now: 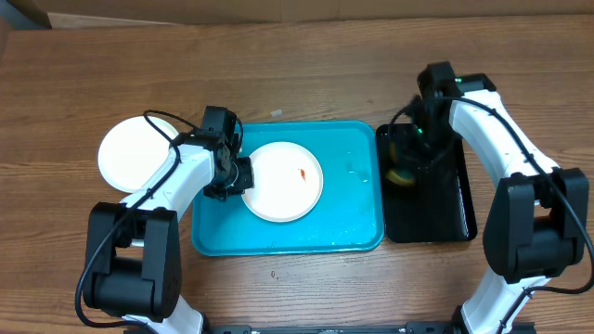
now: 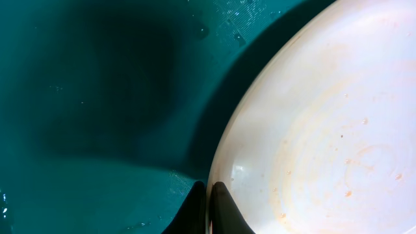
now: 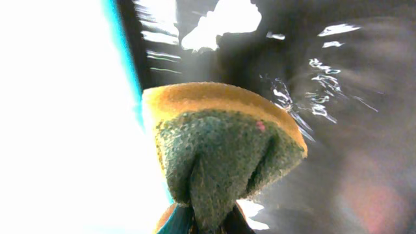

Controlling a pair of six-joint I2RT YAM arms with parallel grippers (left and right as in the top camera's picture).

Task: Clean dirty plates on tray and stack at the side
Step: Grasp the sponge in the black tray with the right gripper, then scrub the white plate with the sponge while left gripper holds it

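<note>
Wooden desk (image 1: 297, 37) carries the turquoise tray (image 1: 357, 199) at its middle. One white plate (image 1: 283, 181) with an orange smear lies at the tray's middle, and the left claw (image 1: 243, 174) is pinched tight on its left rim. The other plates (image 1: 135, 156) sit stacked on the desk just left of the tray. The right claw (image 3: 203, 224) squeezes a sponge (image 3: 221, 149) over the black tray (image 1: 445, 209).

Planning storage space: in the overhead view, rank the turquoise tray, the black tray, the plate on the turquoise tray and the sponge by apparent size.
1. turquoise tray
2. black tray
3. white plate
4. sponge, partly hidden, clearly the smallest
</note>
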